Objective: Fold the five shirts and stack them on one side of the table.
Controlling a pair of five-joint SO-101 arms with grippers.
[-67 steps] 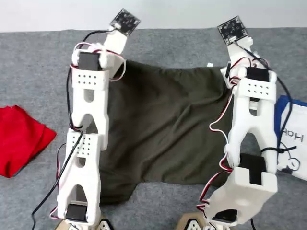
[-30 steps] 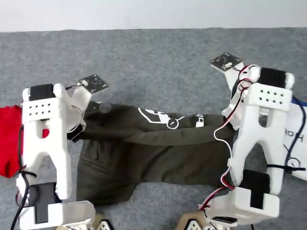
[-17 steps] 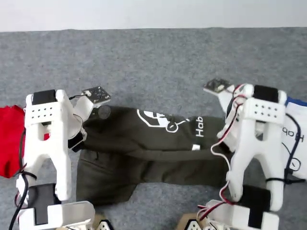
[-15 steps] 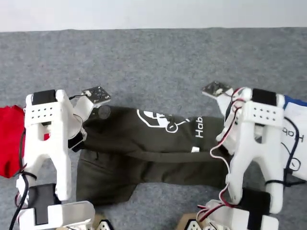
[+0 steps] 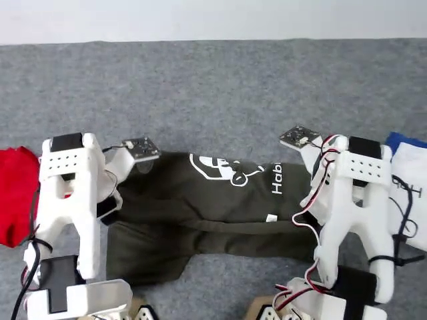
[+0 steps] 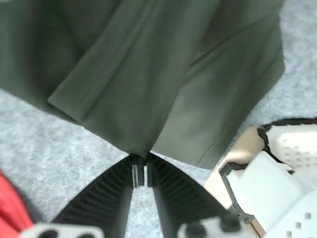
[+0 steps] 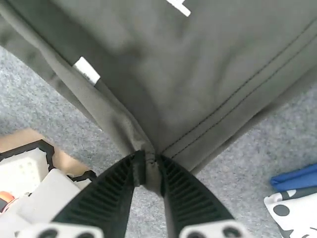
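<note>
A dark olive shirt (image 5: 213, 207) lies across the middle of the grey table, its far half folded toward the arms so the white print faces up. My left gripper (image 6: 140, 174) is shut on a pinched corner of the olive shirt (image 6: 148, 79) at its left end. At the other end my right gripper (image 7: 147, 168) is shut on the hem of the same shirt (image 7: 198, 64). A red shirt (image 5: 15, 193) lies folded at the table's left edge. At the right edge sits a white shirt (image 5: 413, 193) over a blue one (image 5: 400, 141).
The left arm (image 5: 70, 207) and right arm (image 5: 350, 213) stand over the shirt's two ends. Bare grey table (image 5: 213, 93) stretches beyond the shirt to the far edge. Arm bases (image 5: 267, 310) sit at the near edge.
Both grippers have drawn the shirt's far edge toward the arm bases, folding it over itself; the print now faces up. Both arms have pulled back and lowered.
</note>
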